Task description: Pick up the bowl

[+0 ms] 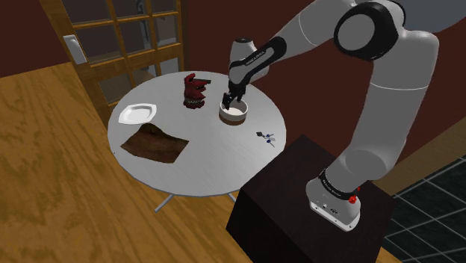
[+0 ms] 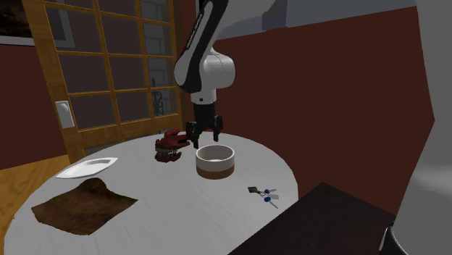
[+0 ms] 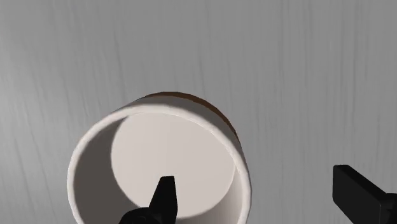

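Observation:
A white bowl (image 1: 233,113) (image 2: 215,161) with a brown base stands upright on the round grey table (image 1: 209,168), toward the side nearest the arm. My black gripper (image 1: 230,100) (image 2: 205,140) hangs just above the bowl's rim on the side toward the red object and is open. In the wrist view the bowl (image 3: 165,153) lies under the gripper (image 3: 252,177). One finger (image 3: 165,197) points into the bowl's hollow and the other (image 3: 356,191) stands outside its wall, so the rim runs between them. Neither finger touches the bowl.
A dark red object (image 1: 194,91) (image 2: 169,148) sits close beside the bowl. On the table also lie a white plate (image 1: 139,113), a brown cloth (image 1: 154,142) and a small blue-and-white item (image 1: 266,137). A wooden glazed door (image 1: 127,37) stands behind. The dark stand (image 1: 299,194) adjoins the table.

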Controlling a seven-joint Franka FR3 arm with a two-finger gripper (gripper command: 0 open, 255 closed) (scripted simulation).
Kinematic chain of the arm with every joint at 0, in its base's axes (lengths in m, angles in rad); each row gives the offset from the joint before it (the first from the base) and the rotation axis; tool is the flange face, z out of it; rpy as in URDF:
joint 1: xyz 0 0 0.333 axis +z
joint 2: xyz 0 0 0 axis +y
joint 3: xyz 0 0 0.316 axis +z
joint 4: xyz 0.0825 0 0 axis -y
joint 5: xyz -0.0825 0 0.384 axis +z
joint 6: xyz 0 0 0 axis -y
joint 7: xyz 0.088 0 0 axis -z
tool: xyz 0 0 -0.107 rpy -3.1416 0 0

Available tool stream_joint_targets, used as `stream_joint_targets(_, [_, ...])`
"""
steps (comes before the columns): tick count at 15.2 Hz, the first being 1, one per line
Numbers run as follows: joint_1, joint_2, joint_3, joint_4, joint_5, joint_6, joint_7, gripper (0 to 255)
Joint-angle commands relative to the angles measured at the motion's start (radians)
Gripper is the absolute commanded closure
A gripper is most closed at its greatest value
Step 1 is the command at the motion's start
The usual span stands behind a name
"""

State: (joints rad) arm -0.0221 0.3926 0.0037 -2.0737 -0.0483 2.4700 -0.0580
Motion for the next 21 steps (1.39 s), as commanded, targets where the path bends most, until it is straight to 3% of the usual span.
stream_joint_targets(1, [0.000, 0.091, 0.004, 0.072, 0.005, 0.018, -0.001, 0])
stream_joint_targets(5, [-0.002, 0.236, 0.010, 0.203, 0.013, 0.029, -0.007, 0])
stream_joint_targets(14, [-0.001, 0.321, 0.008, 0.226, 0.011, 0.092, -0.005, 0])
stream_joint_targets(15, [-0.001, 0.318, 0.008, 0.224, 0.011, 0.091, -0.005, 255])
stream_joint_targets(21, [-0.001, 0.318, 0.008, 0.225, 0.011, 0.089, -0.005, 255])
